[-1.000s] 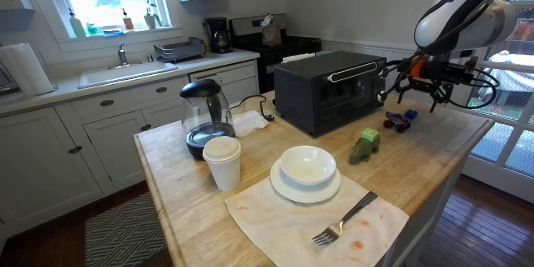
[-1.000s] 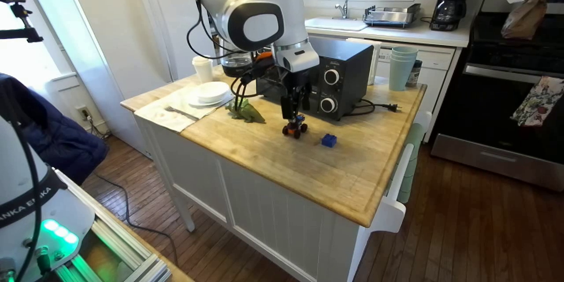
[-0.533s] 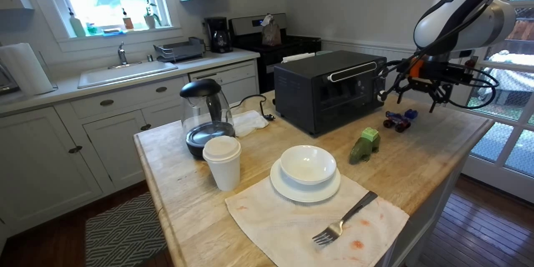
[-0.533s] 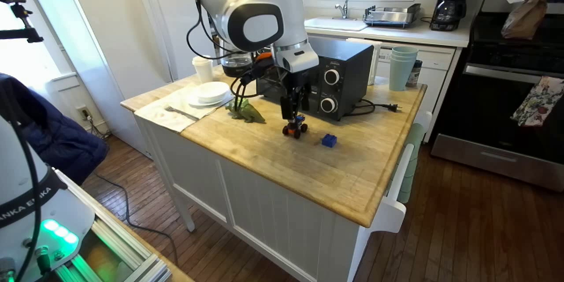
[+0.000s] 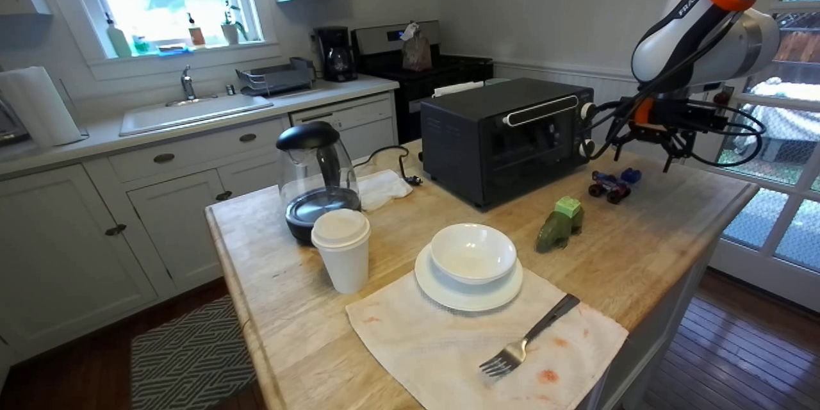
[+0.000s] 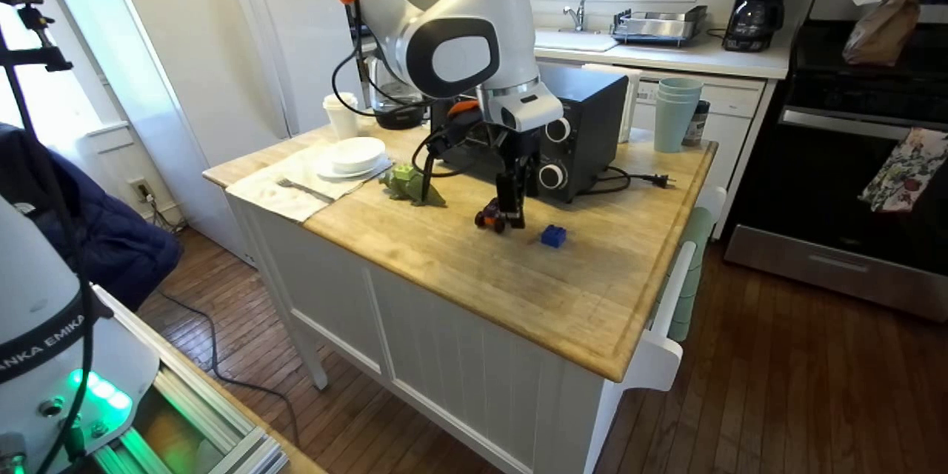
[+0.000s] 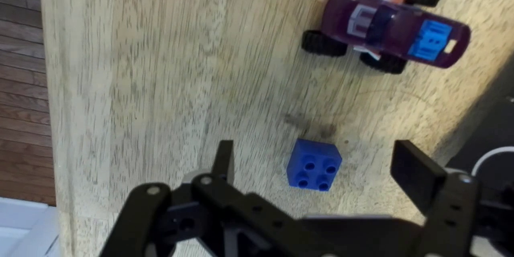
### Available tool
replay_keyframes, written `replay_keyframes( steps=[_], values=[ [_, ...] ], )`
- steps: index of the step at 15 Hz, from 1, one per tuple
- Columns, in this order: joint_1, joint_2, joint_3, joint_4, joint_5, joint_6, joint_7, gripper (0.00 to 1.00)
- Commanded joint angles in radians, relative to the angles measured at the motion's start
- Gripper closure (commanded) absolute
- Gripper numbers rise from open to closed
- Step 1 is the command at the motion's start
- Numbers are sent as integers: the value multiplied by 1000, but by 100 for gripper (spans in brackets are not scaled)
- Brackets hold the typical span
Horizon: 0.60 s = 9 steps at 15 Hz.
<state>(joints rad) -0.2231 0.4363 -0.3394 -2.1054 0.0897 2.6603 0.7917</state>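
Note:
My gripper (image 7: 314,156) is open and empty in the wrist view, its two black fingers apart on either side of a small blue studded block (image 7: 314,164). The block sits on the wooden table top; neither finger touches it. A purple toy truck with black wheels (image 7: 395,28) stands beyond the block. In an exterior view the gripper (image 6: 511,222) is low over the table, partly in front of the truck (image 6: 489,216), with the blue block (image 6: 553,235) just to its right. In an exterior view the gripper (image 5: 642,163) hangs above and behind the truck (image 5: 610,187) and block (image 5: 631,175).
A black toaster oven (image 5: 506,141) stands close beside the gripper. A green toy dinosaur (image 5: 560,227), a white bowl (image 5: 473,253) on a plate, a fork (image 5: 530,336) on a cloth, a lidded cup (image 5: 343,250) and a kettle (image 5: 320,182) are also on the table.
In an exterior view, the arm and gripper have moved right and lower, from over the truck toward the blue block. The truck, block and other objects have stayed where they were.

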Motion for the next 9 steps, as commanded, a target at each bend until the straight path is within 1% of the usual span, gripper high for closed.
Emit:
replay_keyframes(
  steps=[1, 5, 9],
  values=[
    [-20, 70, -5, 85, 10, -34, -63, 0],
    [-41, 122, 0, 144, 28, -57, -99, 0],
    [-72, 158, 16, 206, 47, -115, -158, 0]
  ],
)
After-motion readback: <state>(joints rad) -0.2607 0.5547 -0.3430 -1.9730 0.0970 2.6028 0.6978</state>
